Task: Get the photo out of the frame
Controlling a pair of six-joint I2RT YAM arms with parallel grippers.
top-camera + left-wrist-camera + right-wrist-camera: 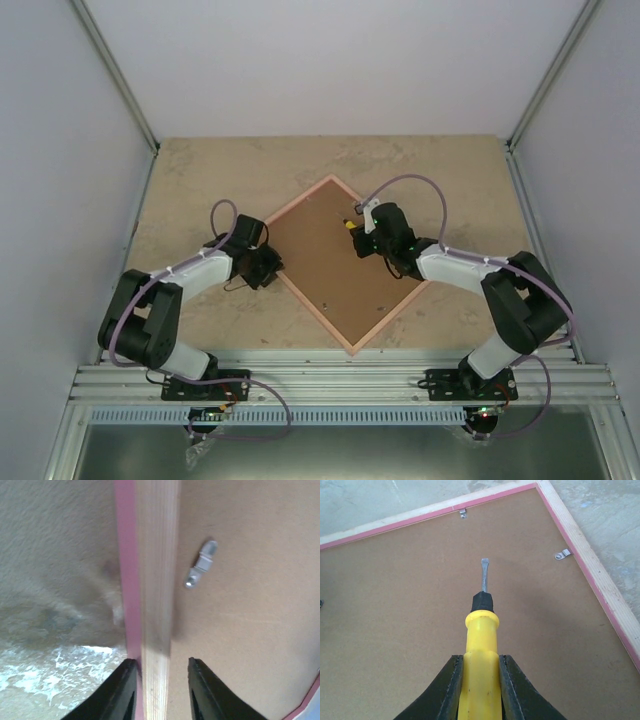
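The frame [300,206] lies face down on the table like a diamond, its brown backing board [340,275] facing up. The photo is hidden under the board. My left gripper [268,268] is at the frame's left edge. In the left wrist view its open jaws [161,661] straddle the pink and bare-wood rail [156,555], with a gap on the right side. My right gripper [360,242] is shut on a yellow-handled screwdriver [481,650]. Its flat blade [484,570] points over the board toward the far corner.
Small metal retaining clips sit on the board by the rails: one near the left rail [201,564], two near the far corner [563,554] [463,513]. Beige stone-pattern table [200,180] surrounds the frame. White walls enclose three sides.
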